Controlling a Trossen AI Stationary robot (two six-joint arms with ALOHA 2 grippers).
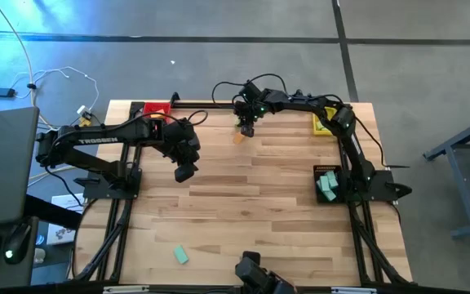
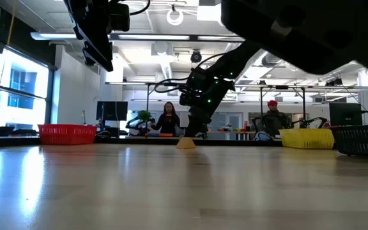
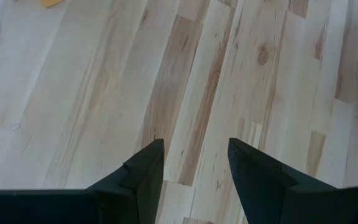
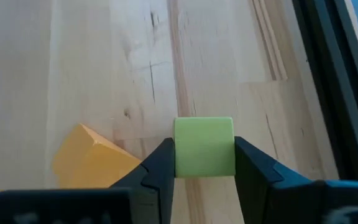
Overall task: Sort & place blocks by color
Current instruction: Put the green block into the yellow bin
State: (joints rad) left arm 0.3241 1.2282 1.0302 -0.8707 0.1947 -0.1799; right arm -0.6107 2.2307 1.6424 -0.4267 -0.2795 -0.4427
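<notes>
While the right gripper [image 4: 204, 163] pinches a green block [image 4: 204, 147] near the far edge beside an orange block [image 4: 92, 163], the left gripper [image 3: 194, 171] hangs parted over bare table [image 1: 251, 212].

Mid table [image 1: 251, 188] open; orange block [image 1: 239, 137] just beside right tool [image 1: 247, 129].

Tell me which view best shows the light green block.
The right wrist view: the light green block sits large between the right end effector fingers. In the high view the arm covers it, the low view doesn't resolve it, and the left wrist view lacks it.
</notes>
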